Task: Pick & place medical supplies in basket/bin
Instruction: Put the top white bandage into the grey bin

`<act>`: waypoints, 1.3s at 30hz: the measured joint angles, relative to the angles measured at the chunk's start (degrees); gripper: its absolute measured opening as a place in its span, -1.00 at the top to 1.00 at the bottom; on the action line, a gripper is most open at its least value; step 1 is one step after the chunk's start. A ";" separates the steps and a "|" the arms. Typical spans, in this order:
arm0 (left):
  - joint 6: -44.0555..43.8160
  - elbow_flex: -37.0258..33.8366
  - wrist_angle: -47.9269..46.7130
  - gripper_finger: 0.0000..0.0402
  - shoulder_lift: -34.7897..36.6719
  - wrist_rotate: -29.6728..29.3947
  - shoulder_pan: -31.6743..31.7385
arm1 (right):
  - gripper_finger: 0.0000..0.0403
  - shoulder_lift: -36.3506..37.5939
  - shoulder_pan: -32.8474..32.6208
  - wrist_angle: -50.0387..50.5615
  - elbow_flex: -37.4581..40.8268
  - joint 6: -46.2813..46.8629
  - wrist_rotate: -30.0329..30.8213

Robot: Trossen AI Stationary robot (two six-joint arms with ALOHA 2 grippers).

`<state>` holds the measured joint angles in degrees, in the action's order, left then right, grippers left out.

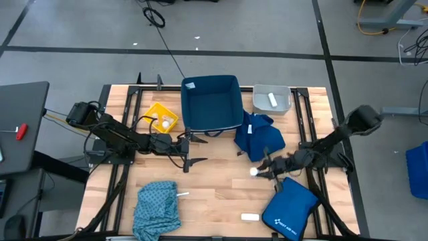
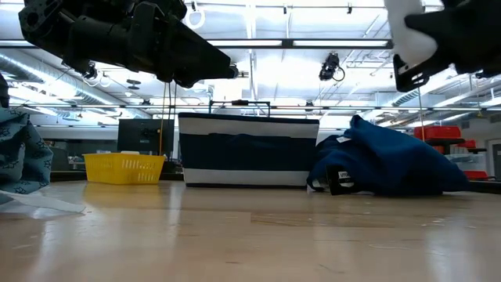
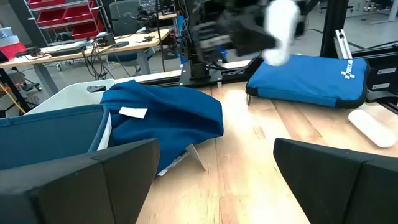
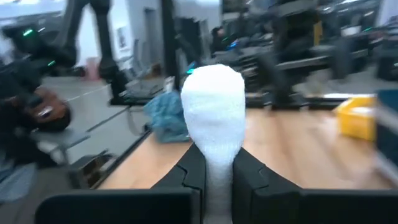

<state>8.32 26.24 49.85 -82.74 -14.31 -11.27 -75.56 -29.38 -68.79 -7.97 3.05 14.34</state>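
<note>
So my right gripper (image 1: 262, 172) was clamped on a soft white fabric item, held clear above the surface beside the dark blue cloth (image 1: 259, 138), probably so I could carry it to a bin. Left gripper (image 1: 189, 151) hung wide open near the navy tub (image 1: 212, 100), holding nothing.

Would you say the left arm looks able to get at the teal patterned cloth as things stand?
Probably yes: the left gripper hangs open and empty, and the teal patterned cloth lies on its own side of the table with bare wood between them.
</note>
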 joint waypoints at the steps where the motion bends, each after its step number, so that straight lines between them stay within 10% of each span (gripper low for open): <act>1: 0.00 0.00 0.00 -0.59 0.00 0.00 0.00 | 0.83 1.82 1.05 0.00 1.08 -0.12 0.19; 12: 0.02 0.00 -0.02 -0.59 0.00 0.00 0.00 | 0.83 14.22 14.53 4.70 4.57 -2.44 7.05; 39: 0.02 0.00 -0.40 -0.59 0.00 0.00 0.00 | 0.83 14.60 46.81 17.40 4.46 1.65 39.23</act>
<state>8.34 26.24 49.45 -82.74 -14.31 -11.27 -60.96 17.44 -51.39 -3.51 4.69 53.57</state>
